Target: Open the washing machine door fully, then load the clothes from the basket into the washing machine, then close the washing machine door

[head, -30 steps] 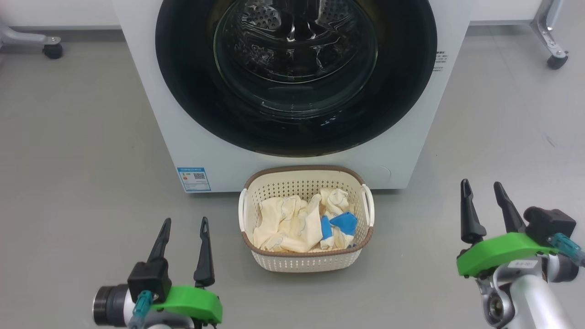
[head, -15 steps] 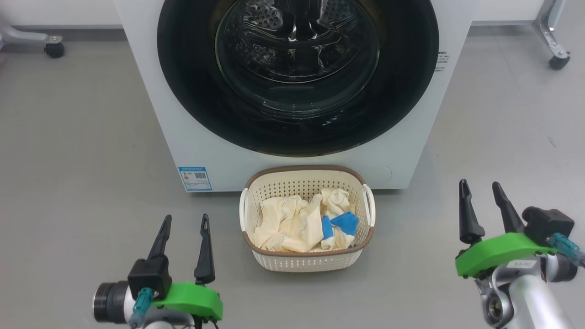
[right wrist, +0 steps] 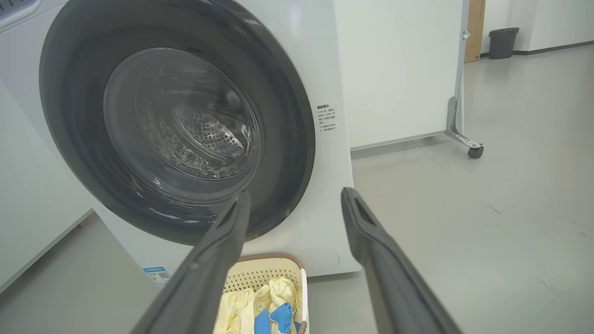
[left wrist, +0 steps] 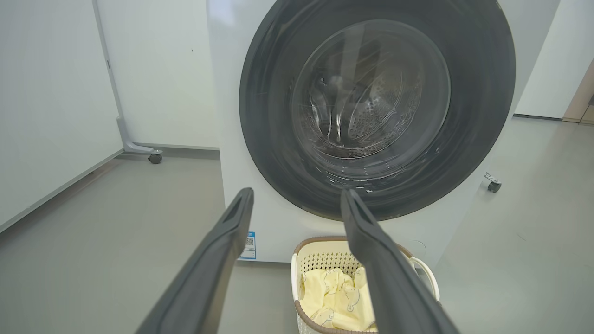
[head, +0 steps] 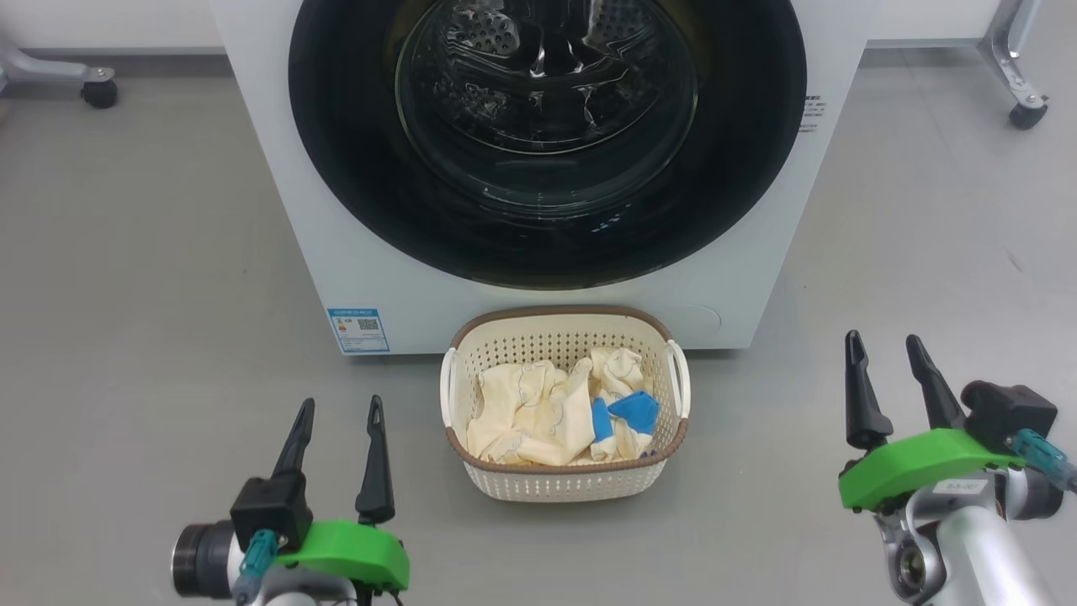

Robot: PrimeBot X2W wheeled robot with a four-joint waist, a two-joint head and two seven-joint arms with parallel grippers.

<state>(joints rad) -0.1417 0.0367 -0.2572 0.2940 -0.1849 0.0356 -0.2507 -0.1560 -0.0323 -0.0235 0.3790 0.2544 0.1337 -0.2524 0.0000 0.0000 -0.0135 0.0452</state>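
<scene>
Since the washing machine door [head: 547, 109] is still shut, nothing's done yet. The clothes [head: 547, 412] sit in the basket [head: 564, 481] on the floor, just near of the washing machine [head: 353, 286]. My left claw [head: 342, 402] and right claw [head: 883, 337] are spread wide, empty. Opening, loading and closing are all left.

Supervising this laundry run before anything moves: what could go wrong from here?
The round glossy black-rimmed door is shut; a grip on its smooth rim may slip.
The cream perforated plastic basket sits below it; a low reach may knock it.
The pale yellow and blue clothes lie bunched; some may drop.
</scene>
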